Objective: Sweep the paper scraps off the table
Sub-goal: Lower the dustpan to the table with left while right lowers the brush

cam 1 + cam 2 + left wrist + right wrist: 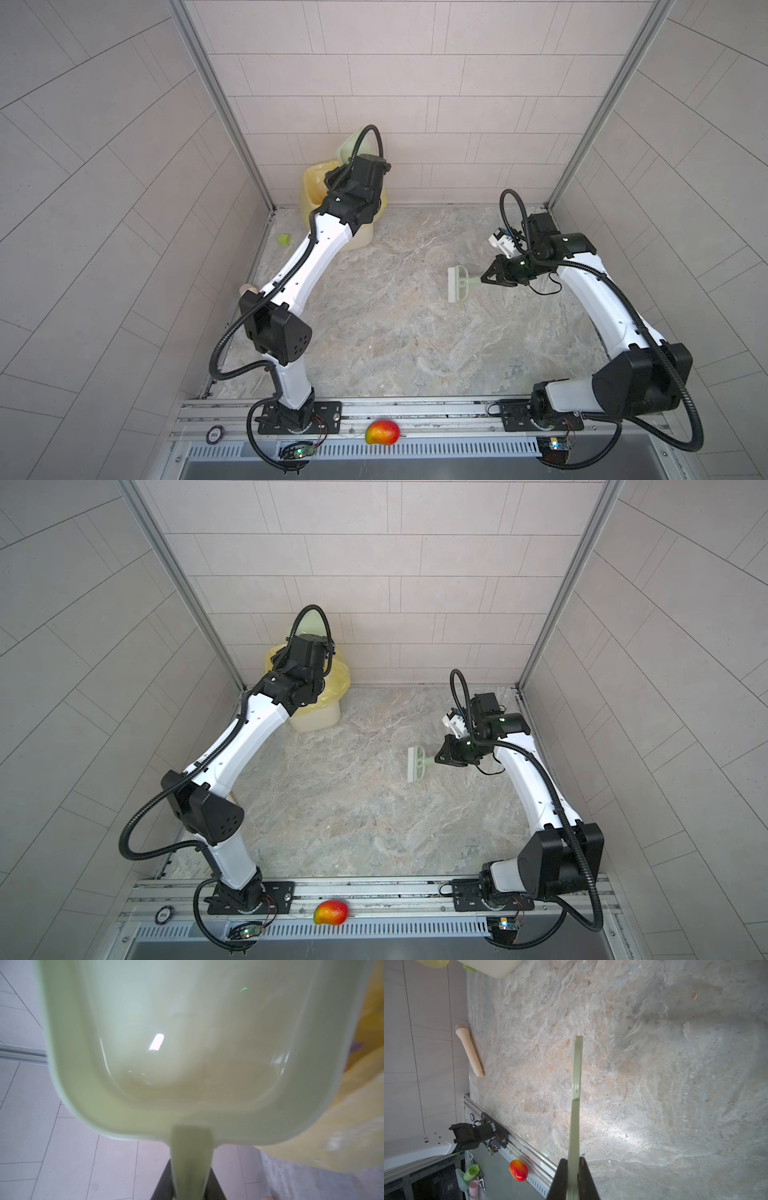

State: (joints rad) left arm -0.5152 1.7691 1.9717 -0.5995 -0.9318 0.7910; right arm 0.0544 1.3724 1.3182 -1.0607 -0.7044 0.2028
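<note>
Right tool (573, 1161) tight on brush (576, 1084) over table (395, 332); left tool (191, 1163) tight on dustpan (187, 1043) over bin (318, 720).

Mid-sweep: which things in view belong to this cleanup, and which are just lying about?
Part of the job:
- dustpan, gripped by the left hand beside the bin
- brush, gripped by the right hand
- the yellow-lined bin
- table

Just lying about:
- mango on the front rail
- green cube at the table's left edge
- wooden peg

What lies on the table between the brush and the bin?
Nothing: in both top views the table between the green brush and the yellow-lined bin is bare marble.
</note>
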